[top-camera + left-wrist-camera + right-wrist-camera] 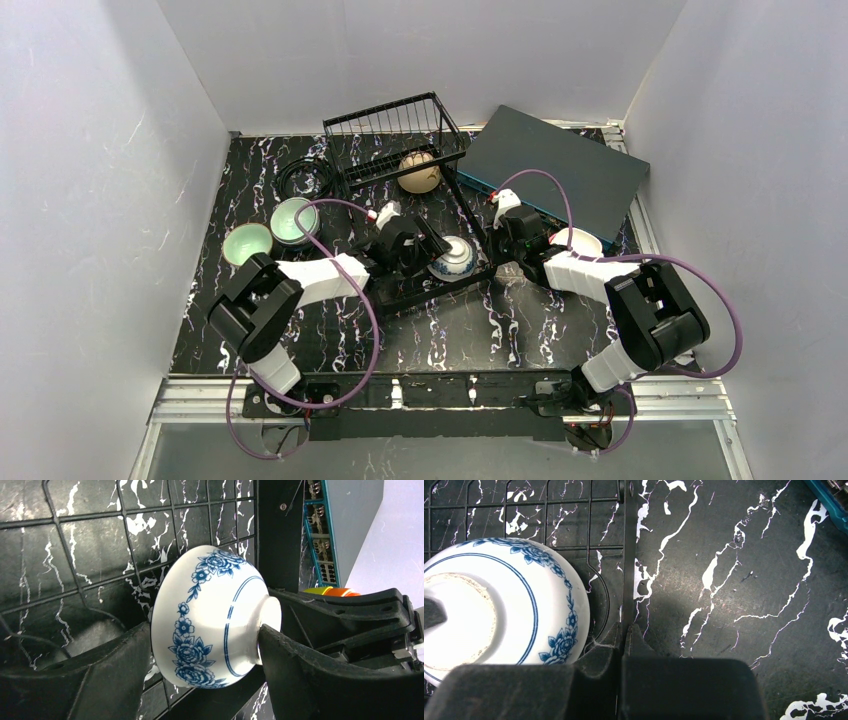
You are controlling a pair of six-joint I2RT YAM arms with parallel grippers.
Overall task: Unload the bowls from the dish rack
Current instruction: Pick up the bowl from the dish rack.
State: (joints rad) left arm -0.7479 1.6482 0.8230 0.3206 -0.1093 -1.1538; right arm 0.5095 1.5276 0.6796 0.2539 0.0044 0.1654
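Note:
The black wire dish rack (392, 128) lies mid-table. A beige bowl (420, 172) sits in it under the raised basket. A blue-and-white bowl (455, 260) lies upside down at the rack's near end. My left gripper (437, 256) is shut on it: in the left wrist view one finger (100, 675) is at the rim and the other at the foot of the bowl (210, 615). My right gripper (498, 247) is shut on the rack's right rim (628, 555), right beside that bowl (499, 610). Two pale green bowls (247, 243) (293, 220) stand on the table at the left.
A flat grey-teal box (560, 165) lies at the back right. A white bowl (578, 240) sits by the right arm; orange and yellow bowls (332, 591) show beyond the rack. A coiled black cable (303, 178) lies at the back left. White walls enclose the table.

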